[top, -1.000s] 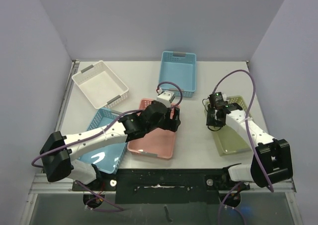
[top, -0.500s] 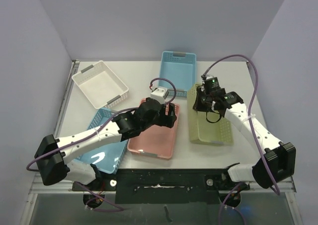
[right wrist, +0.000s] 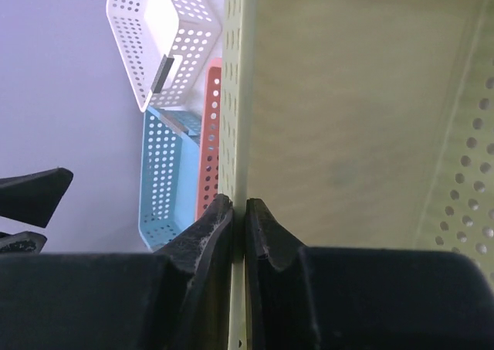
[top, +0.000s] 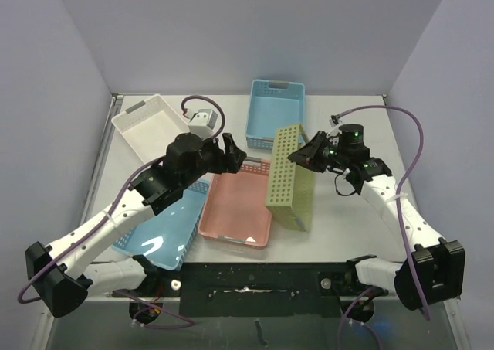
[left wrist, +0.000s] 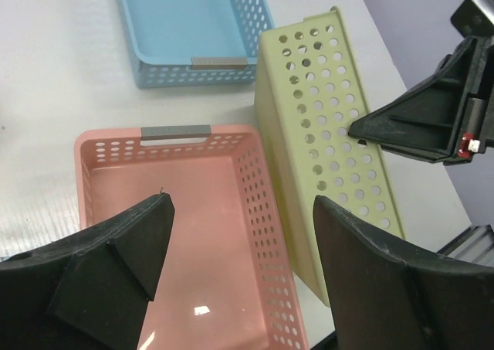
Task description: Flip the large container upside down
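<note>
The large container [top: 289, 176] is a yellow-green perforated basket standing on its long side wall, right of the table's middle, with its opening facing right. My right gripper [top: 302, 155] is shut on its upper rim. In the right wrist view the two fingers [right wrist: 239, 203] pinch that thin rim, and the container's inside [right wrist: 363, 118] fills the right half. My left gripper [top: 231, 151] hangs open above the pink basket, holding nothing. In the left wrist view its wide-apart fingers [left wrist: 243, 203] frame the pink basket and the container's holed wall [left wrist: 324, 134].
A pink basket [top: 235, 207] lies just left of the container. A blue basket [top: 275, 114] sits at the back centre, a white basket [top: 154, 130] at the back left, and another blue basket [top: 166, 226] at the front left, partly under my left arm.
My right gripper shut on the container's rim, carried it left and tipped it from flat up onto its side. My left arm rose and drew back to the left, still open.
</note>
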`<state>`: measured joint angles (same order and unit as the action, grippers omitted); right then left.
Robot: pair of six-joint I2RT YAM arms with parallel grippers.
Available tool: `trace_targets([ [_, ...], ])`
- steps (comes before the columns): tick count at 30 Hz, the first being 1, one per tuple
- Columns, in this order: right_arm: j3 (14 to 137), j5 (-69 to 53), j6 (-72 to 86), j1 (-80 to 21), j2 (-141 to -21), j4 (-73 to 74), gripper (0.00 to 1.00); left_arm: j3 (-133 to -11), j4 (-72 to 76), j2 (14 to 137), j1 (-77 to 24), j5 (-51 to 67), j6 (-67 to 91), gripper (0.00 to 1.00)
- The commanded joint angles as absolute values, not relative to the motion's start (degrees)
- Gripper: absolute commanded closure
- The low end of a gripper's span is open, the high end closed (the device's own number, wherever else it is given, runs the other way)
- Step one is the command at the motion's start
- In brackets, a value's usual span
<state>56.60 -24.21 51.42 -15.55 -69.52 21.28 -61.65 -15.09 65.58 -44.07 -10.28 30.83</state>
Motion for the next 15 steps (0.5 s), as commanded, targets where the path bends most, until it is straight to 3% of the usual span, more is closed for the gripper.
trace_targets([
  [1, 51.9, -34.6, 56.8, -12.6, -67.3, 12.3, 1.00, -60.9, -14.7, 65.1, -43.8, -6.1, 30.5, 0.27],
  [8, 42.6, -46.8, 58.0, -4.9, -64.8, 6.0, 1.00, -60.2, -13.5, 65.4, -43.8, -3.3, 30.0, 0.27],
  [15, 39.6, -50.8, 50.7, 5.2, -62.7, 12.4, 0.79, -63.1, -13.8, 68.8, -43.8, -0.9, 28.2, 0.27],
])
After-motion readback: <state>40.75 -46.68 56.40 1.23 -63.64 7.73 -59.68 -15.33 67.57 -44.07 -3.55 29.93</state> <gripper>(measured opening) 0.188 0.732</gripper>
